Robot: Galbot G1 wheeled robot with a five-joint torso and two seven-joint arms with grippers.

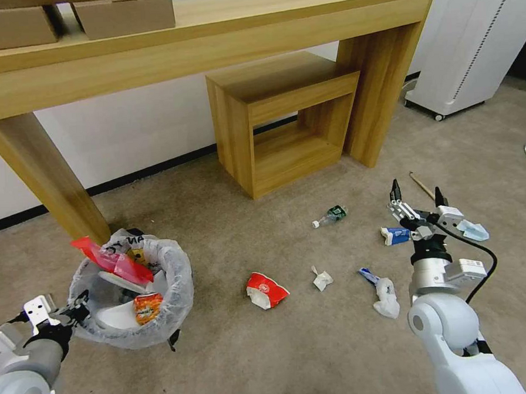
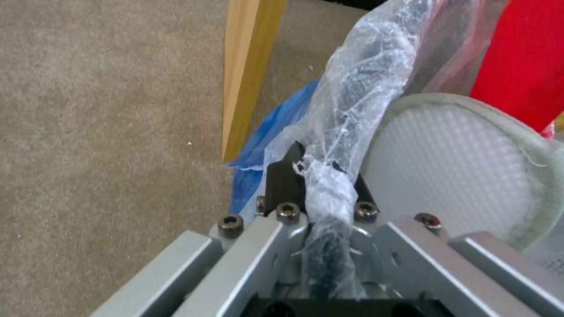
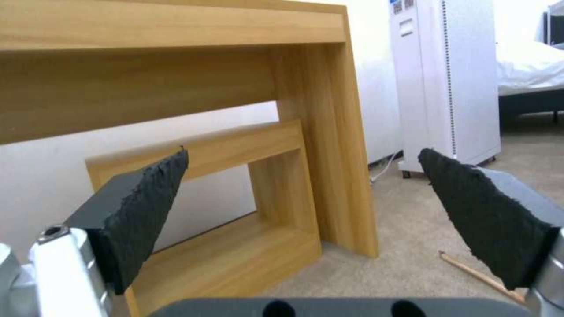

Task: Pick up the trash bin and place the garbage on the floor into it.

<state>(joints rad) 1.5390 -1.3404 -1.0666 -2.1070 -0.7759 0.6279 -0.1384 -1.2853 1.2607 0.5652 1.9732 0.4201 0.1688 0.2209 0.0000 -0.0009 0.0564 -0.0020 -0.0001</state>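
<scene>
The trash bin, black under a crinkly white bag, is at the left by the desk leg. My left gripper is shut on its near rim, bag pinched between the fingers. Inside lie a red plastic bag, white slippers and an orange wrapper. My right gripper hangs open over the floor, holding nothing. Below it lie a blue-white carton, a blue mask and a wooden stick. Farther left are a small bottle, crumpled paper, a red-white wrapper and a white wrapper.
A long wooden desk spans the back with cardboard boxes on top; its left leg stands right beside the bin. A small open wooden cube sits under it. A white wheeled unit stands at the right.
</scene>
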